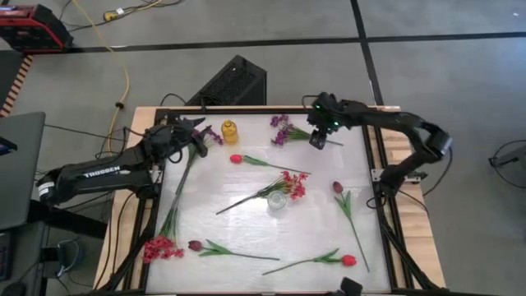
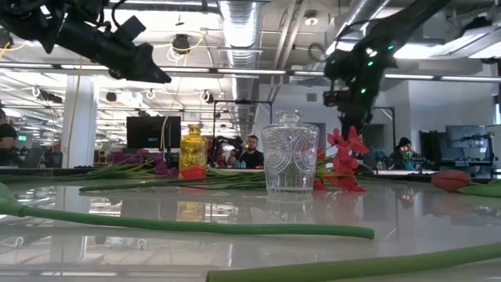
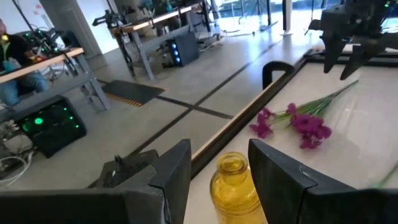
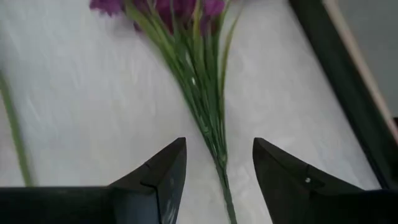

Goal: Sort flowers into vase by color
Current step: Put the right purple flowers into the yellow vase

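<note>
My right gripper (image 1: pixel 319 140) (image 4: pixel 217 165) is open and hovers over the far right part of the table. Its fingers stand on either side of the green stem (image 4: pixel 211 124) of a purple spray (image 1: pixel 284 130) that lies flat, and do not touch it. My left gripper (image 1: pixel 200 138) (image 3: pixel 217 168) is open, raised beside the yellow vase (image 1: pixel 229 130) (image 3: pixel 233 183). A clear glass vase (image 1: pixel 278 200) (image 2: pixel 290 157) stands mid-table with a red cluster (image 1: pixel 292 186) lying against it. Red tulips (image 1: pixel 237 159) (image 1: pixel 348 261), maroon tulips (image 1: pixel 337 187) (image 1: pixel 195 245) and another red cluster (image 1: pixel 162 247) lie on the table.
The white tabletop has a dark frame rim (image 1: pixel 380 156). A long green stem (image 2: pixel 196 225) lies across the near side in the low view. A black box (image 1: pixel 230 82) sits on the floor beyond the far edge. People sit at desks in the room behind.
</note>
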